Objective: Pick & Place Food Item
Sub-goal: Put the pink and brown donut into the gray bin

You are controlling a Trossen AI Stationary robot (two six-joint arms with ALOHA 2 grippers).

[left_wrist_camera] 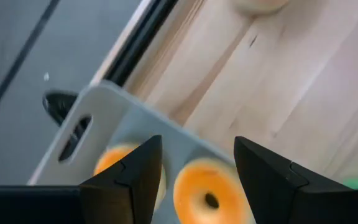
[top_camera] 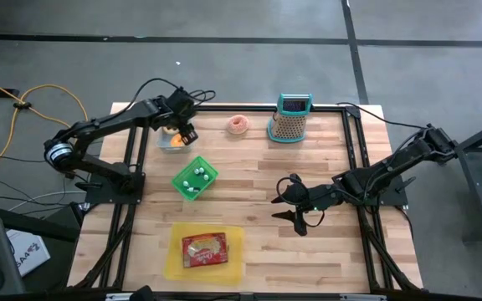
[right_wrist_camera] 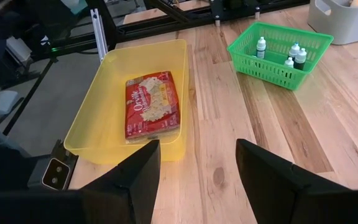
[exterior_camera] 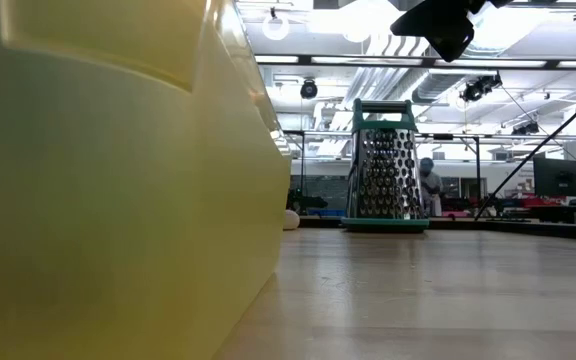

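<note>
Pale wooden counter [top_camera: 249, 196] with black frame rails, grey bin [top_camera: 171, 140] at the far left, pink doughnut [top_camera: 238, 124] just beside a teal-handled grater [top_camera: 290, 119], green basket [top_camera: 195, 179] mid-left, yellow tray [top_camera: 205, 252] at the near edge

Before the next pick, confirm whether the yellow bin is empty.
No: a red popcorn packet lies flat inside the yellow bin, plain in the right wrist view.
</note>
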